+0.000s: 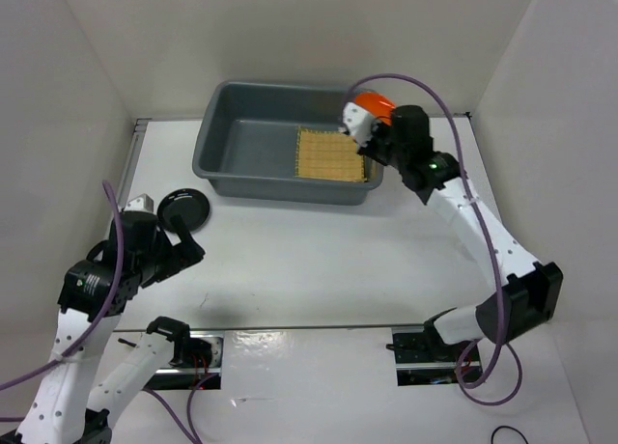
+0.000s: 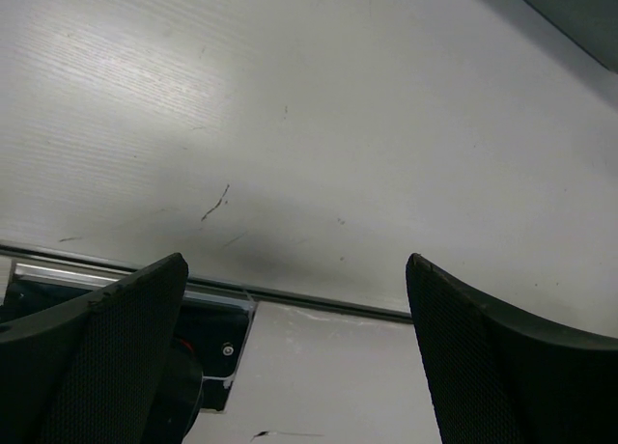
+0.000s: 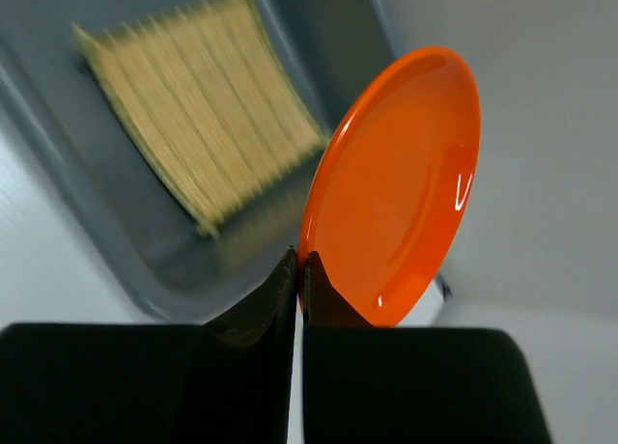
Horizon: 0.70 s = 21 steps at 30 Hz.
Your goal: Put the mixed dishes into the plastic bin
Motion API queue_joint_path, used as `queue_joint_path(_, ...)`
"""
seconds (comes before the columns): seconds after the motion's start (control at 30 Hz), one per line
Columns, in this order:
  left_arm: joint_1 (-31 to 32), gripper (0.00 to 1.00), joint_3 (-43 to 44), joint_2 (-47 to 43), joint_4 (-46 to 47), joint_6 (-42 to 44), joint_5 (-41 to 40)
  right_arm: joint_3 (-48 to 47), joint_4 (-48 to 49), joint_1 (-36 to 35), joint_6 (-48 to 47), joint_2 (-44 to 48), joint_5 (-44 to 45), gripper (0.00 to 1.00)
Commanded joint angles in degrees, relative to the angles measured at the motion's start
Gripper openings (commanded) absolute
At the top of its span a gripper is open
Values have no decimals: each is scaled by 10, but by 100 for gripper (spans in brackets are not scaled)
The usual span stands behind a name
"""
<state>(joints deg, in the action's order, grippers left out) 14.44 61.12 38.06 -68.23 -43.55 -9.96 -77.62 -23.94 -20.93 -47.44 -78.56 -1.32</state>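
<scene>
— Gripping anything, the right jaws?
— Clamped on the orange plate [image 3: 396,174] by its edge, over the far right corner of the grey bin [image 1: 214,154] (bamboo mat [image 1: 328,154] lies inside).
— And the left jaws?
— Wide apart, empty, near the black plate [image 1: 183,210] on the tabletop [image 1: 309,261].

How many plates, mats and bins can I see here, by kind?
Plates: 2 (orange plate, black plate)
Mat: 1
Bin: 1
Total: 4
</scene>
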Motion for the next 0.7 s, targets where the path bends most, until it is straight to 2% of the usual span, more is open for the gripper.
queue_joint_path(0.0,-3,100,45,22,3,20,-35,-83,-7,-73,34,-81,11,0)
queue_joint_path(0.17,-3,100,114,68,-33,39,-83,-208,-23,-94,46,-230,11,0)
queue_joint_path(0.33,-3,100,148,104,-50,51,-82,-330,-53,-89,52,-397,26,0)
queue_joint_path(0.67,-3,100,181,124,-62,25,-118,-376,-41,-89,24,-538,71,0)
